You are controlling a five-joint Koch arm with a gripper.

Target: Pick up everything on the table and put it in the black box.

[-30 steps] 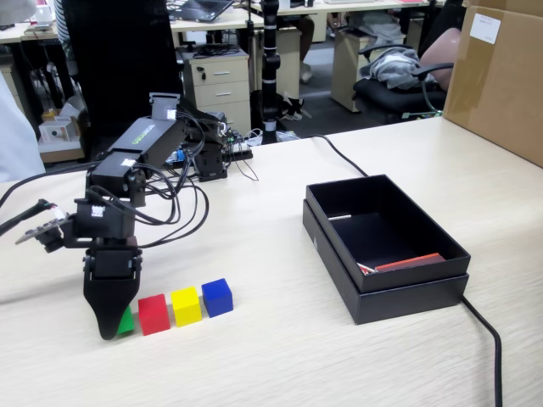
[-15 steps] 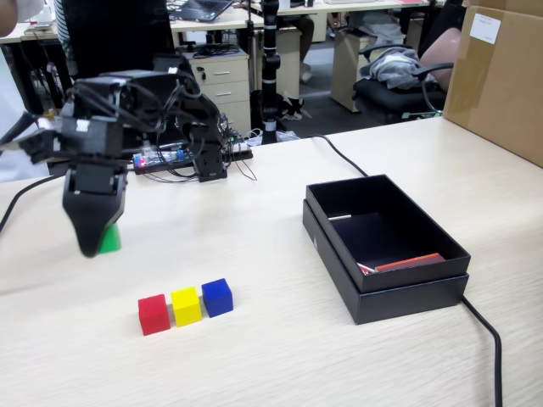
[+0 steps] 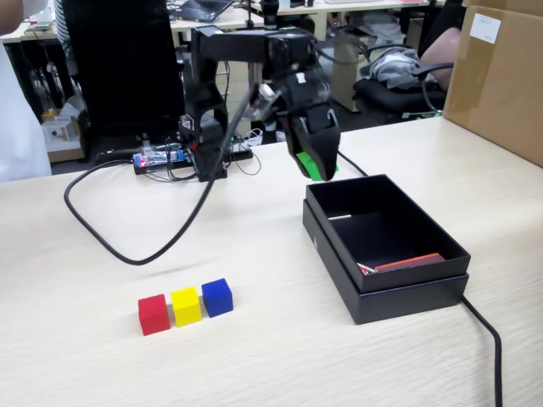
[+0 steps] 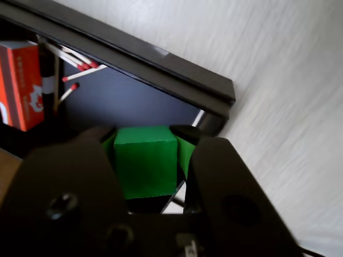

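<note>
Gripper (image 4: 146, 134) clamped on green cube (image 4: 146, 160), above black box (image 3: 441, 246) far corner; cube mostly hidden by jaws in fixed view.

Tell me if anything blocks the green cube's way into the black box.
Nothing visible does. The gripper holds the green cube in the air at the black box rim; the box is open, with only matches and a matchbox inside.
</note>
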